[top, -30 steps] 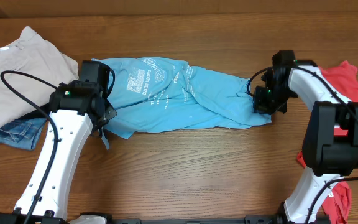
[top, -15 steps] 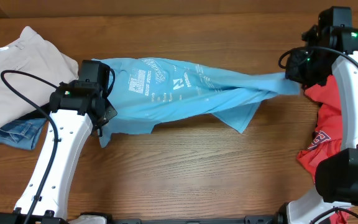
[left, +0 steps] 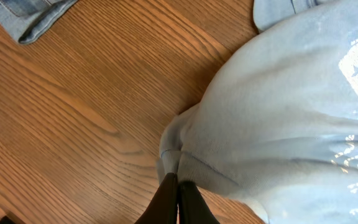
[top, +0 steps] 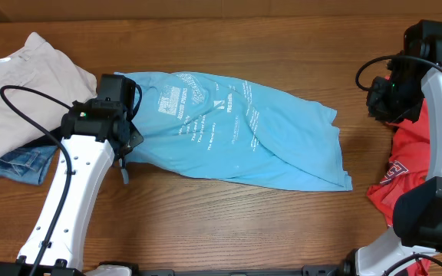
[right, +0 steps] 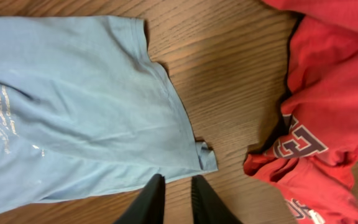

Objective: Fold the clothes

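The light blue T-shirt (top: 236,130) lies spread across the middle of the table, white lettering up. My left gripper (top: 125,147) is shut on its left edge; the left wrist view shows the closed fingertips (left: 178,182) pinching a fold of the pale blue cloth (left: 278,112). My right gripper (top: 380,98) is open and empty, raised beyond the shirt's right end. The right wrist view shows it (right: 178,182) over bare wood, just off the shirt's corner (right: 73,106). A red T-shirt (top: 409,157) with white-edged dark print lies heaped at the right edge, and it also shows in the right wrist view (right: 328,93).
Beige trousers (top: 25,84) lie on blue denim jeans (top: 14,165) at the far left; a jeans corner shows in the left wrist view (left: 30,15). Bare wooden table (top: 229,222) runs along the front.
My right gripper pulled the shirt's right end to the right, then let go and opened. The shirt's right end dropped and now lies spread flat. The left gripper kept its hold.
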